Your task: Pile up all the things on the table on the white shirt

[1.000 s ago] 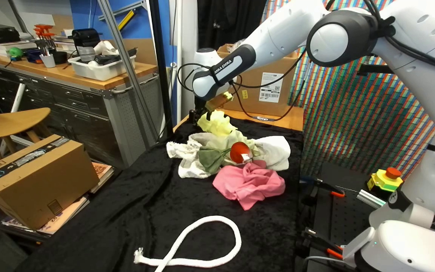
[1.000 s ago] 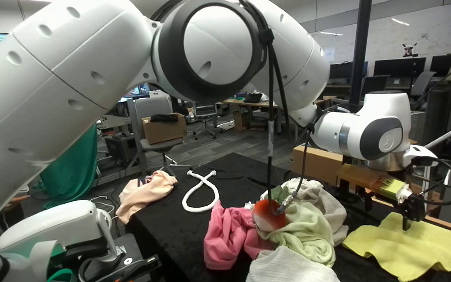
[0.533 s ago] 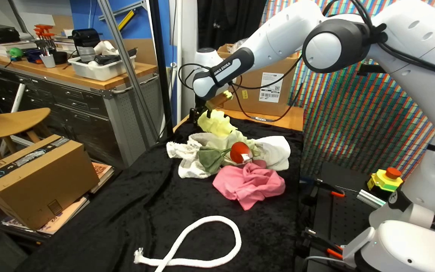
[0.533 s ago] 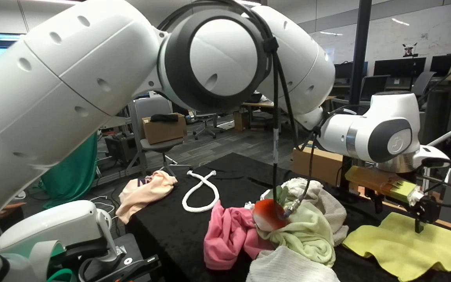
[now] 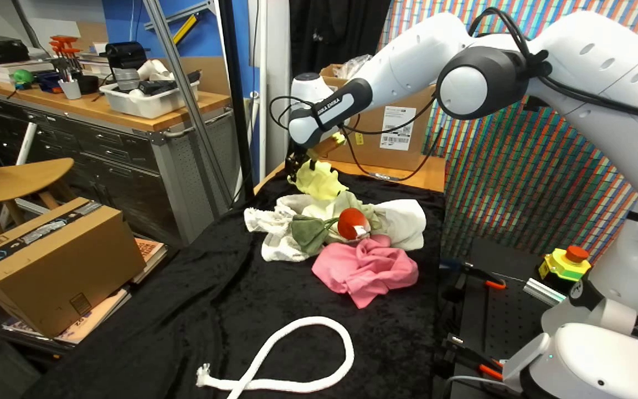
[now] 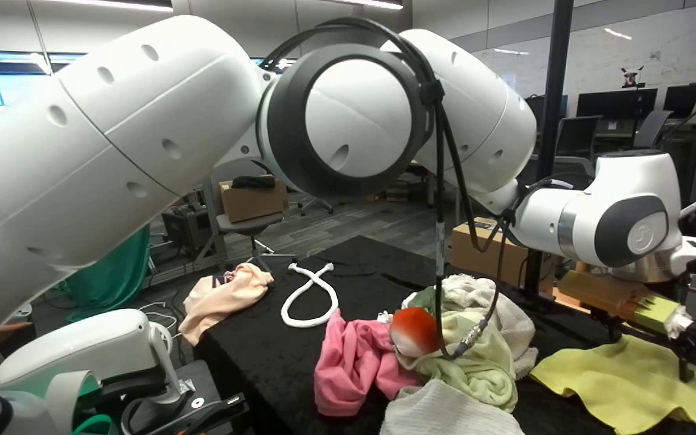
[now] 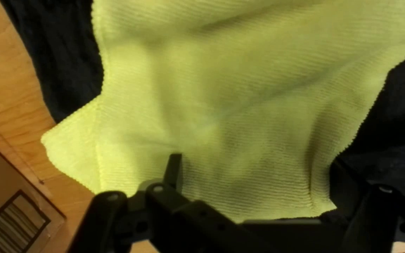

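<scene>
Mostly matt fabric, with some wood, cardboard and gloss.
The yellow cloth [image 7: 202, 123] is finely ribbed and without shine. The pink cloth [image 5: 363, 271] looks smooth and matt, while the light grey cloth [image 6: 447, 414] shows a rougher, ribbed weave. The white rope [image 5: 297, 386] seems to be of textile fibre, frayed at its end. The red-and-white piece [image 6: 414, 329] is smooth; its material I cannot tell. The black cover [image 5: 274, 288] is like velvet — with a weak sheen. The robot arm [image 6: 173, 96] is white, smooth and slightly glossy. The wooden surface [image 7: 5, 77] shows its grain, and the box [image 5: 70, 271] is brown cardboard — matt, with shiny tape [image 5: 36, 234].
</scene>
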`<state>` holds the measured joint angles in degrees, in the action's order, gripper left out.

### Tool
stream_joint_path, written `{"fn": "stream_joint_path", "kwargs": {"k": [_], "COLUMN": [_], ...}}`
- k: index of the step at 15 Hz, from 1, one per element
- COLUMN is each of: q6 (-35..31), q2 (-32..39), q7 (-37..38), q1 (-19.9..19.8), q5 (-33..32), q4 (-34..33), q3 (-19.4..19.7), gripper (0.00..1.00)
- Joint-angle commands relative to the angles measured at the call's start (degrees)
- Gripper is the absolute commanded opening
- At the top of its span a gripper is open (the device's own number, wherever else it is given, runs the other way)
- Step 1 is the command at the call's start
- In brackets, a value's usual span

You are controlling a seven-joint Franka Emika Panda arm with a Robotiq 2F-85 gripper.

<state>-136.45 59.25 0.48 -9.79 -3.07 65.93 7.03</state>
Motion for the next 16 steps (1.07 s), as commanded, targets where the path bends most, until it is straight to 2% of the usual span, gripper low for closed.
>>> {"fn": "stream_joint_path", "kwargs": {"k": [1,4,5,6,8,11,16], "q6": [1.1,1.4,1.4,1.5,1.8,2.4,2.9], "q2": [3.3,4.1,4.2,4.3,4.5,4.4,4.1], "q7": [0.7,0.6,0.5,0.4,0.5,0.6,0.5], "q1": [-0.7,-1.1,-1.1,-1.1,-1.0,-1.0,-0.7], "q5": [0.0,0.1,0.1,0.1,0.2,0.2,0.1], "q4": [-5.5,-6.7,-7.0,-7.2,-7.7,-8.2,-8.5], "q3": [0.6,0.4,0.4,0.3,0.3,0.1,0.0], "gripper": [1.00,1.00,0.97,0.73,0.71,0.45,0.11]}}
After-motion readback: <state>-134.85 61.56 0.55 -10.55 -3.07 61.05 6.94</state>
